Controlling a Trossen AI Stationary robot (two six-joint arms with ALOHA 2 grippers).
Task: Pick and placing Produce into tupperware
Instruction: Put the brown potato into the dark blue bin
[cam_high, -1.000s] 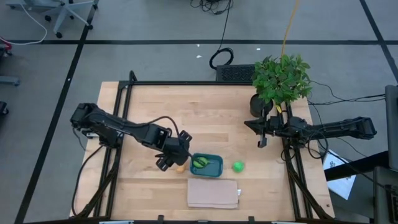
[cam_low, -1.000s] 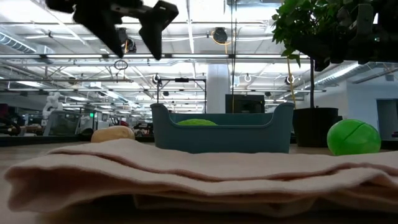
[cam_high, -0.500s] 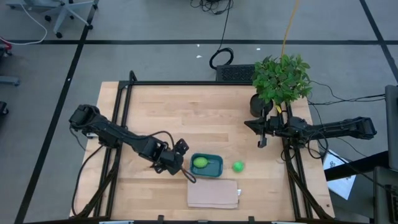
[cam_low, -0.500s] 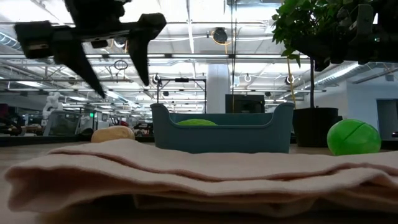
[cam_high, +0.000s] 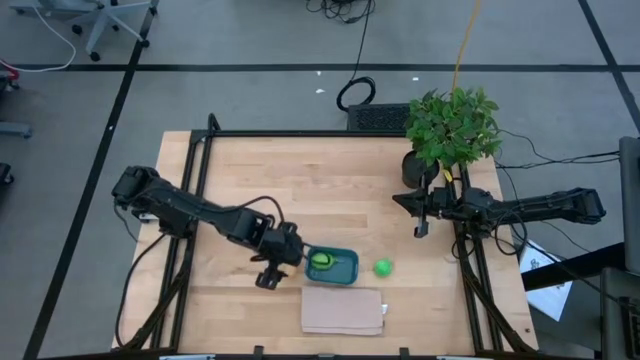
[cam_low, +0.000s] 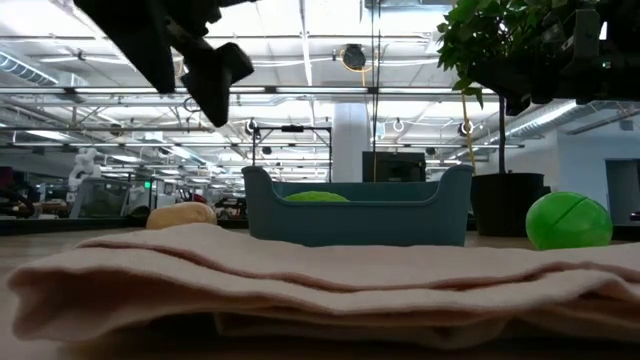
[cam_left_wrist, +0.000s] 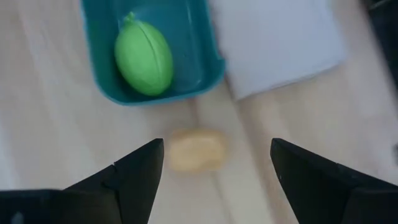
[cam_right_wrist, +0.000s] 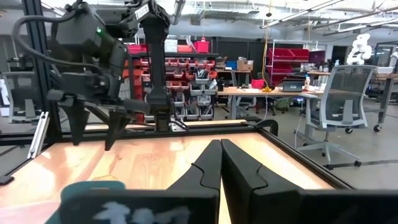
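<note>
Fingers of my left hand (cam_left_wrist: 214, 180) spread apart, empty, hovering above yellow-orange piece (cam_left_wrist: 196, 150) on counter (cam_high: 300, 180), just beside teal tupperware (cam_left_wrist: 208, 59). Lime-green piece (cam_left_wrist: 144, 57) lies inside tupperware. Bright green ball (cam_high: 382, 267) on counter, other side of tupperware. My right hand (cam_right_wrist: 220, 158) pressed together near potted plant (cam_high: 452, 125).

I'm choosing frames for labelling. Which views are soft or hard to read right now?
Left wrist view: the yellow piece and table are slightly blurred; the lime in the container reads clearer. Low view: the left gripper is a dark silhouette against bright ceiling lights.
</note>
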